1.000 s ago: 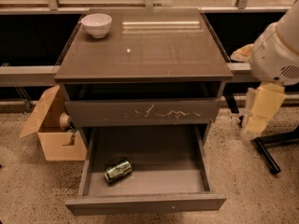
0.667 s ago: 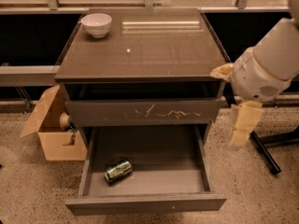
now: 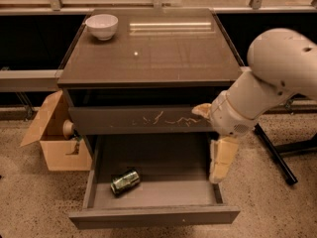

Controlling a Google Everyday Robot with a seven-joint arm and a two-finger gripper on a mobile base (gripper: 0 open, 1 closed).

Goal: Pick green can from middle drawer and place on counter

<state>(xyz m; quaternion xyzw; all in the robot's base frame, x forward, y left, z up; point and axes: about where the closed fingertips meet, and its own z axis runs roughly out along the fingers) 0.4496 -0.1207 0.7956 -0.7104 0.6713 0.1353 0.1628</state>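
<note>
The green can [image 3: 125,181] lies on its side on the floor of the pulled-out middle drawer [image 3: 153,215], at its front left. The drawer front with white scratch marks [image 3: 143,120] is above it, nearly closed. The counter [image 3: 158,53] is the glossy dark top of the cabinet. My gripper [image 3: 211,135] hangs on the white arm over the drawer's right side, well right of the can and above the drawer floor. Its cream fingers [image 3: 221,158] are spread apart and hold nothing.
A white bowl [image 3: 102,26] stands on the counter's back left corner. An open cardboard box [image 3: 52,140] sits on the floor left of the cabinet. Black stand legs [image 3: 276,155] lie on the speckled floor at the right. A dark ledge and window frames run behind.
The arm has swung left and down, from beside the cabinet's right side to over the right part of the open drawer. The can and bowl have not moved.
</note>
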